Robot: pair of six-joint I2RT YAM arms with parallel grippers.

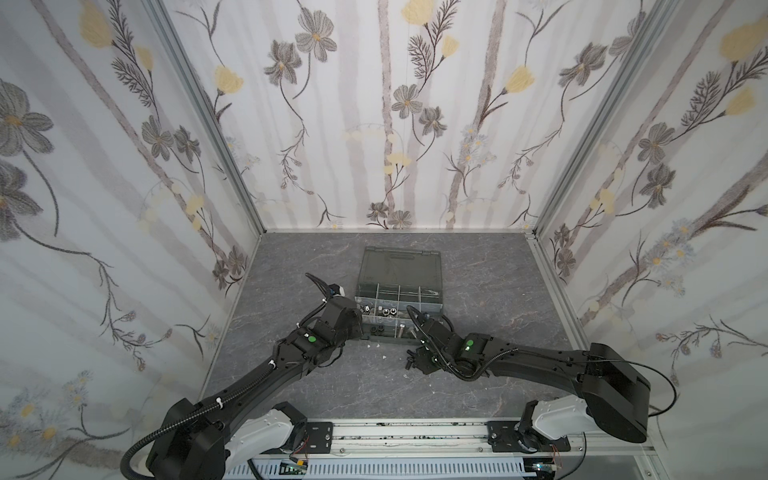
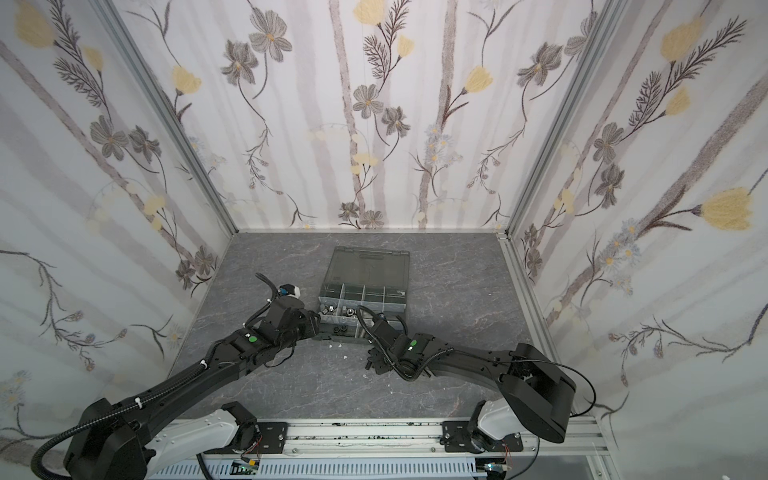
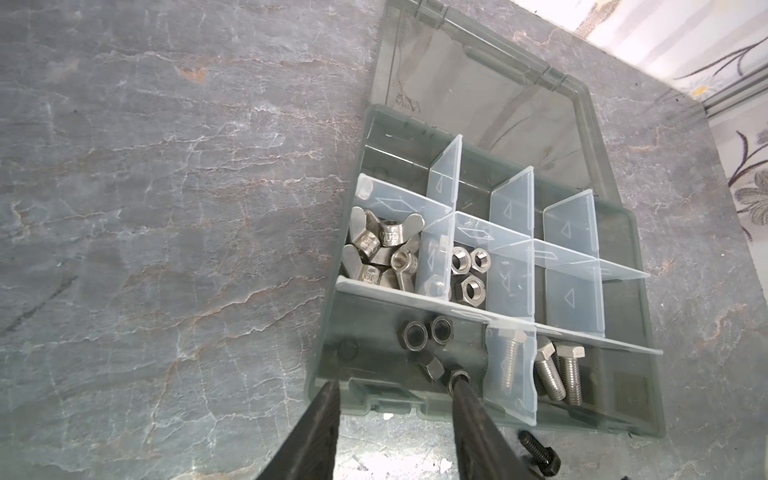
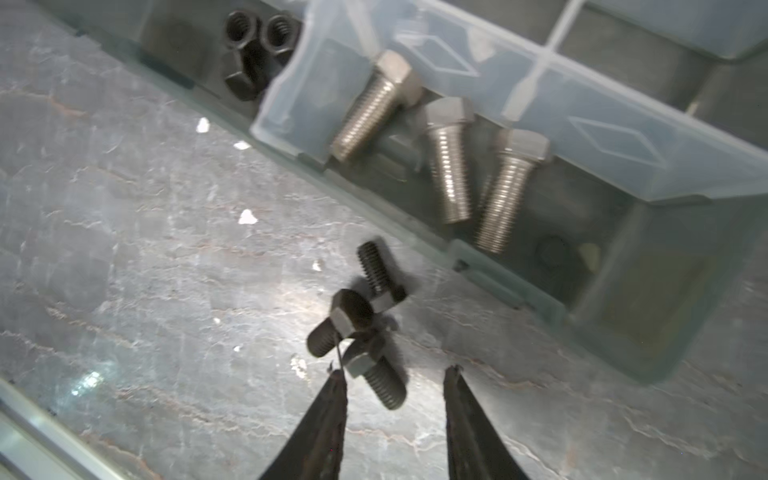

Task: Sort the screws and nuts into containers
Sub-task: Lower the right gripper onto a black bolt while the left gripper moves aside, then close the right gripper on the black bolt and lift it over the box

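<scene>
Screws (image 4: pixel 353 311), black and clustered on the table (image 4: pixel 166 249) just beside the case (image 4: pixel 623 332), are being hovered over by the half-open, empty right gripper (image 4: pixel 397 372), so one shank alone is probably best being pinched crosswise.

Table (image 3: pixel 166 208): grey stone-look surface, pale veining, faint sheen.
Organiser case (image 3: pixel 349 365): smooth smoky translucent plastic.
Dividers (image 3: pixel 511 208): paler, frosted clear plastic.
Silver screws (image 4: pixel 451 174): bright bare metal, threaded shafts, satin shine.
Wing nuts (image 3: pixel 374 245): the same silvery metal, stamped marks.
Black screws (image 4: pixel 376 274): dark, dull metal.
Walls (image 1: pixel 374 104): matt floral print.
</scene>
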